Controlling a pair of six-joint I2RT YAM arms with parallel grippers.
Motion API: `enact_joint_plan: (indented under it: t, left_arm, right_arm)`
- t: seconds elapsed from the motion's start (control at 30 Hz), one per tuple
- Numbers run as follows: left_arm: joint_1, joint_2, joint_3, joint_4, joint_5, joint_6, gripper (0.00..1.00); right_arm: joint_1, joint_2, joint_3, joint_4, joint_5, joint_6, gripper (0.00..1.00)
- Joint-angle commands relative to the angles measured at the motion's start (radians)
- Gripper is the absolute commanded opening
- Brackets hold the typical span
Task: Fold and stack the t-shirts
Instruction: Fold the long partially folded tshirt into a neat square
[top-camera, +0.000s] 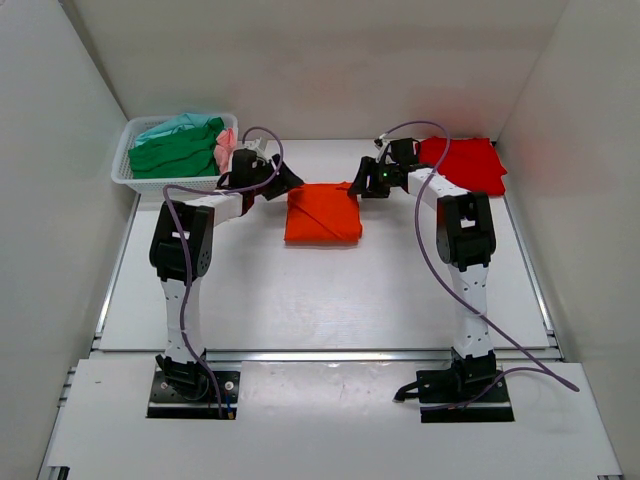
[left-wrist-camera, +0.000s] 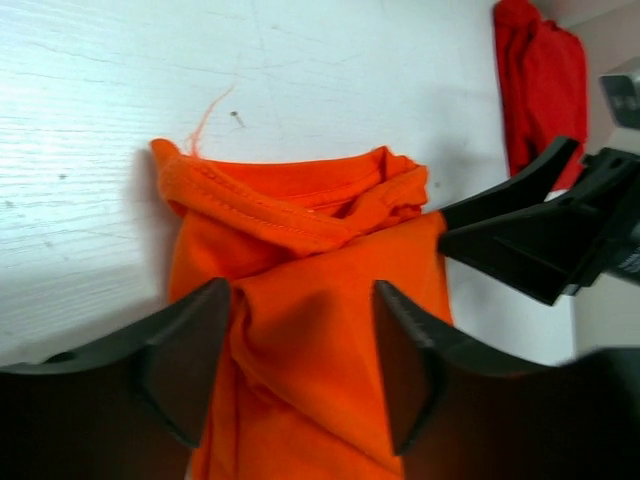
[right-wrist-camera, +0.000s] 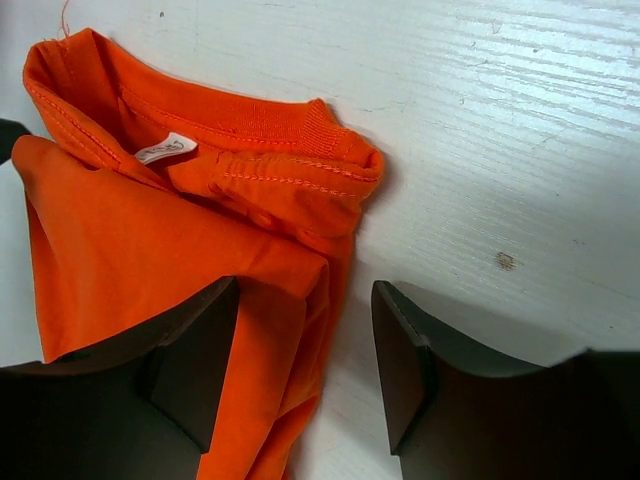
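Observation:
A folded bright orange t-shirt (top-camera: 322, 213) lies at the table's back middle. My left gripper (top-camera: 287, 182) is open at its back left corner; in the left wrist view the orange cloth (left-wrist-camera: 300, 300) lies between and under the spread fingers (left-wrist-camera: 185, 360). My right gripper (top-camera: 357, 185) is open at its back right corner; in the right wrist view the shirt's edge (right-wrist-camera: 250, 260) with collar and white label sits by the left finger. A folded deep red t-shirt (top-camera: 465, 163) lies at the back right. Green, teal and pink tees (top-camera: 180, 148) fill the basket.
A white mesh basket (top-camera: 125, 172) stands at the back left corner. White walls close in the table on the left, back and right. The other arm's black gripper (left-wrist-camera: 540, 235) shows at the right of the left wrist view.

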Motion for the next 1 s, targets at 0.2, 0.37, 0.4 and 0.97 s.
enact_joint_plan:
  t: [0.2,0.37,0.4,0.97]
  left_arm:
    - [-0.005,0.013,0.015,0.038,0.088,-0.022,0.63]
    - [-0.014,0.038,0.029,0.026,0.102,-0.029,0.52]
    - [-0.011,0.050,0.052,-0.001,0.121,-0.027,0.31]
    - [-0.042,-0.307,-0.349,0.075,0.185,-0.044,0.00]
  right_arm:
    - [0.006,0.002,0.039,0.016,-0.025,-0.007,0.48]
    - [0.005,0.022,0.049,0.008,-0.051,-0.011,0.44]
    - [0.001,0.024,0.052,0.002,-0.056,-0.017,0.43]
    - [0.085,-0.439,-0.323,0.047,0.002,-0.046,0.00]
